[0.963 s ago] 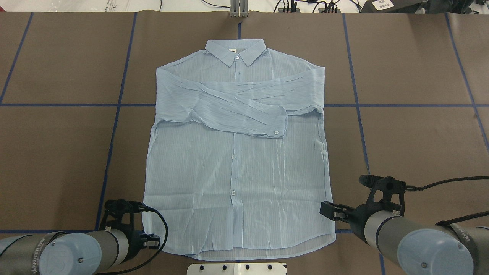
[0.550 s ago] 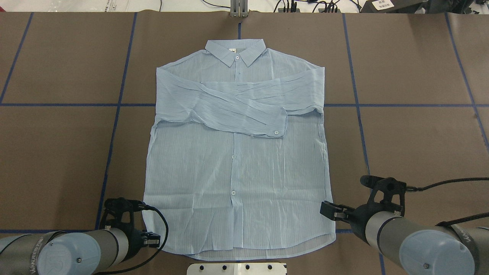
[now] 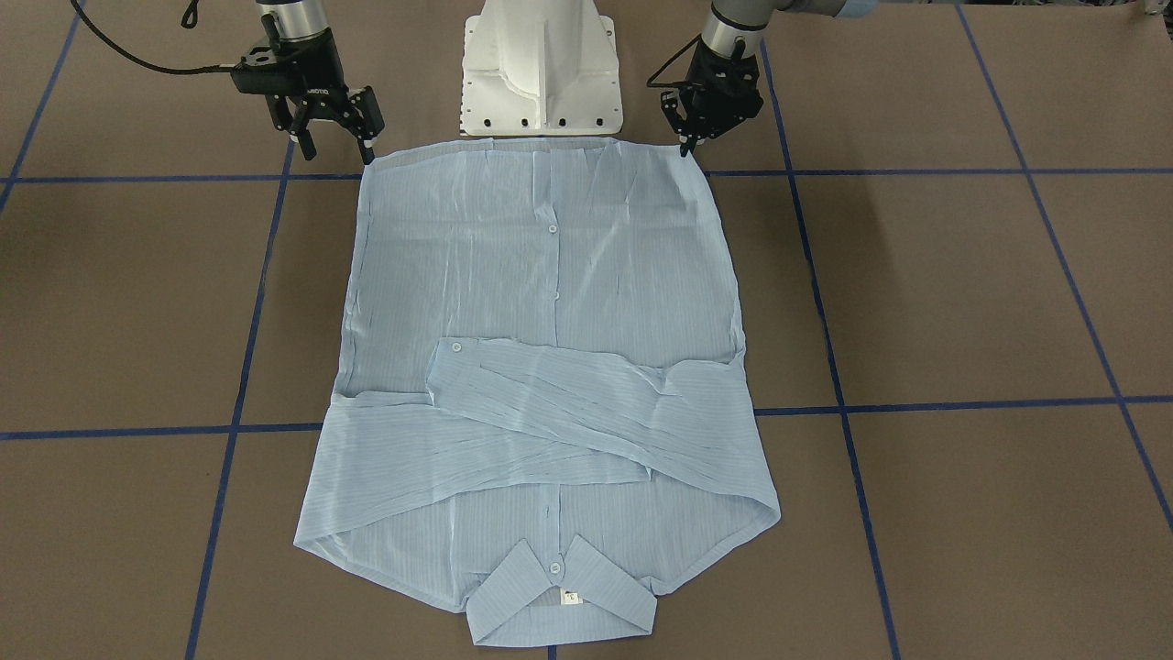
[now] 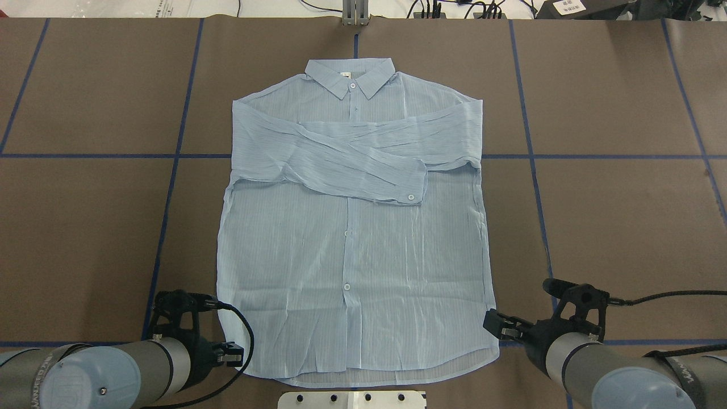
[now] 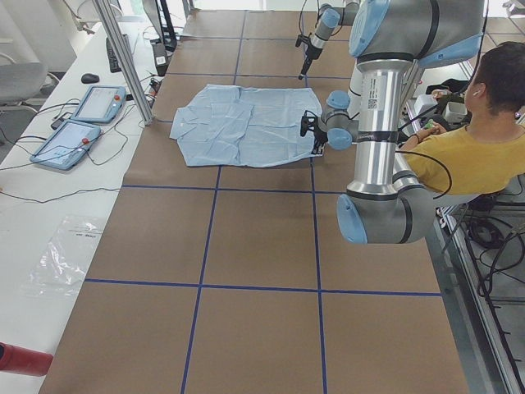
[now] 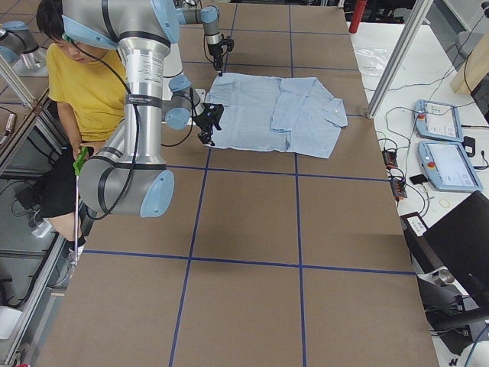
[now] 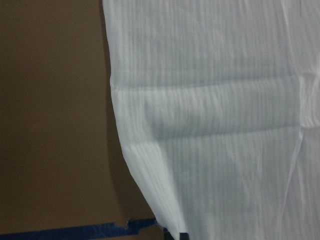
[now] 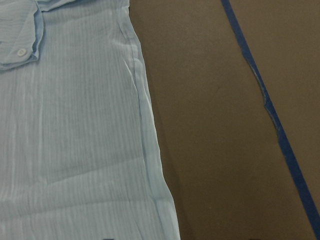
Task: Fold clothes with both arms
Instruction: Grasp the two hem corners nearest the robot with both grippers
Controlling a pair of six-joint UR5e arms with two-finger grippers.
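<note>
The light-blue pinstriped shirt (image 4: 352, 255) lies flat and buttoned on the brown tabletop (image 4: 613, 216), sleeves crossed over its chest, collar farthest from the robot. Left tool (image 3: 696, 139) and right tool (image 3: 337, 147) hover at its hem corners, fingers parted, holding nothing.

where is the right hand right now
Overhead view, lower right: the right hand sits just off the shirt's near hem corner, beside the blue tape line.

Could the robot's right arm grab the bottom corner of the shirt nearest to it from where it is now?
Probably yes. The right gripper hangs open just beside that corner of the shirt, nothing lies between them, and the hem rests flat on the table.
</note>
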